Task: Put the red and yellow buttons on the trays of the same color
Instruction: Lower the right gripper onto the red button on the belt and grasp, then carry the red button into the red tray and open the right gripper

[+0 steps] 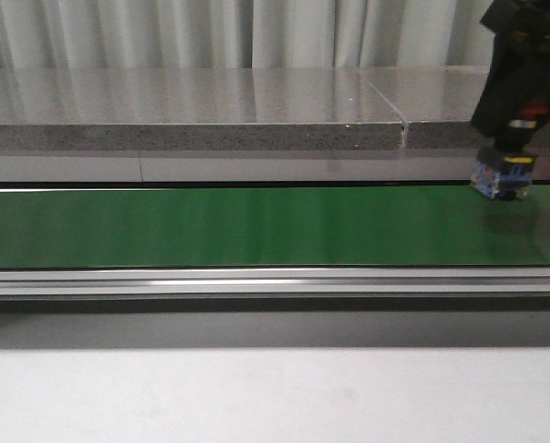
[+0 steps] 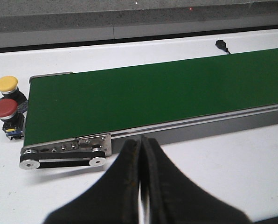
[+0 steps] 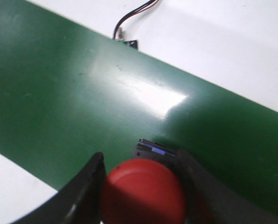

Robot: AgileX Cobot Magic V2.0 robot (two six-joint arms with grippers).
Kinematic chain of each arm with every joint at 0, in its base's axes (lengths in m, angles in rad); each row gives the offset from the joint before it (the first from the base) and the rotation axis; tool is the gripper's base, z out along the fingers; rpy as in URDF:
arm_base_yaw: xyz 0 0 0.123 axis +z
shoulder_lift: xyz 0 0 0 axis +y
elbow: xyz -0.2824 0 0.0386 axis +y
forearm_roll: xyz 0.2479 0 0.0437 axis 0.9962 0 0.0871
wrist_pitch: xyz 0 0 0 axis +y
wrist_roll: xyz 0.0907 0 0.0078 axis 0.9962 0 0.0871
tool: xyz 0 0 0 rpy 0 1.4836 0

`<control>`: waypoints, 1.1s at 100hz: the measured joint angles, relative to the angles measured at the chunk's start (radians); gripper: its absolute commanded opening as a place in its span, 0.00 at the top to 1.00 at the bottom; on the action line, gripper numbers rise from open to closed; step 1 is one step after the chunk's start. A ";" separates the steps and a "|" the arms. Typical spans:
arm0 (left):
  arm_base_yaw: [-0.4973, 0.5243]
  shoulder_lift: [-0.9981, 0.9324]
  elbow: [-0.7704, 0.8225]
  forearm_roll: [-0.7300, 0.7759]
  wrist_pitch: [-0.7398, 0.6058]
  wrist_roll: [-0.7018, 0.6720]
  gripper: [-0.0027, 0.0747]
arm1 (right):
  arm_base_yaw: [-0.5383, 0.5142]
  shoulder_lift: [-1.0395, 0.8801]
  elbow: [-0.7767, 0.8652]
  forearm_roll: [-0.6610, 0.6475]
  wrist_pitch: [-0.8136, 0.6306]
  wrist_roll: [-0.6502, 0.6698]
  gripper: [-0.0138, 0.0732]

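right claw [image 3: 141, 186] clamped on red button [image 3: 142, 191], belt [image 3: 83, 93] just beneath | left claw [image 2: 140, 186] closed, holding nothing | advice: lower gently, release only once base sits flat

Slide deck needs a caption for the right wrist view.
Right gripper holds a red button between its jaws above the green conveyor belt.
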 measured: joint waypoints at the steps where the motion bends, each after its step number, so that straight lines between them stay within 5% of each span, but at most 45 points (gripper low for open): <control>1: 0.000 0.000 0.000 0.000 0.000 0.000 0.99 | -0.004 -0.002 0.000 0.000 0.000 0.003 0.68; 58: 0.000 0.000 0.000 0.000 0.000 0.000 0.99 | -0.362 -0.090 0.000 -0.058 -0.131 0.079 0.68; 110: 0.000 0.000 0.000 0.000 0.000 0.000 0.99 | -0.511 0.017 -0.152 -0.058 -0.200 0.129 0.68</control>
